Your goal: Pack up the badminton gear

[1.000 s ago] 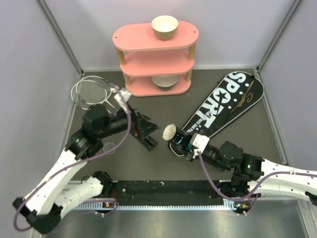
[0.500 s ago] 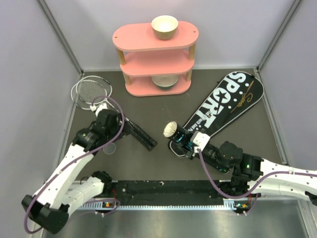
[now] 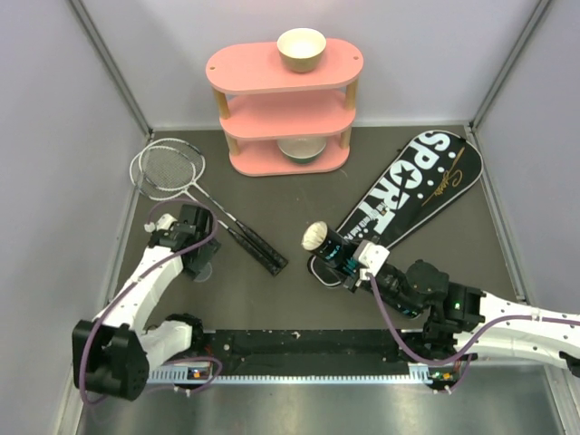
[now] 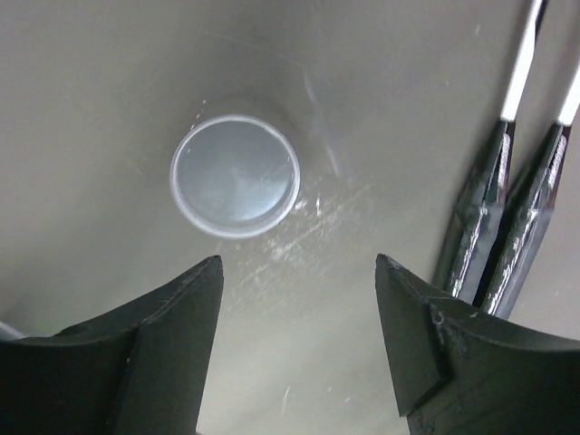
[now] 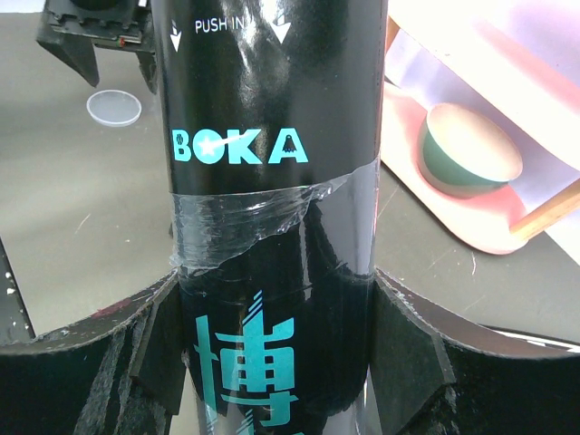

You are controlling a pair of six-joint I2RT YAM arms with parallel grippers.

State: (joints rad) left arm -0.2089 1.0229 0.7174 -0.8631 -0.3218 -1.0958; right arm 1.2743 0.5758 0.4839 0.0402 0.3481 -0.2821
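Two silver-framed rackets [image 3: 169,169] lie at the left, their black handles [image 4: 497,237] pointing toward the middle of the table. My left gripper [image 3: 194,252] hangs open and empty just left of the handles. A small clear round lid [image 4: 235,176] lies on the table ahead of its fingertips [image 4: 204,276]. My right gripper [image 5: 275,277] is shut on the black tube [image 5: 272,145], held tilted off the table near the centre. White shuttlecock feathers [image 3: 314,237] show at the tube's mouth. The long black bag lettered SPORT [image 3: 412,186] lies flat at the right.
The pink three-tier shelf [image 3: 337,62] stands at the back. One cream bowl [image 3: 301,47] sits on its top tier and another [image 3: 299,149] on its lowest. Grey walls close in the left, right and back. The arm bases and a black rail [image 3: 308,349] run along the near edge.
My left arm has drawn back from the racket shafts toward the near left, and now points down by the clear lid with its jaws slightly narrower. The right arm and tube have barely shifted.
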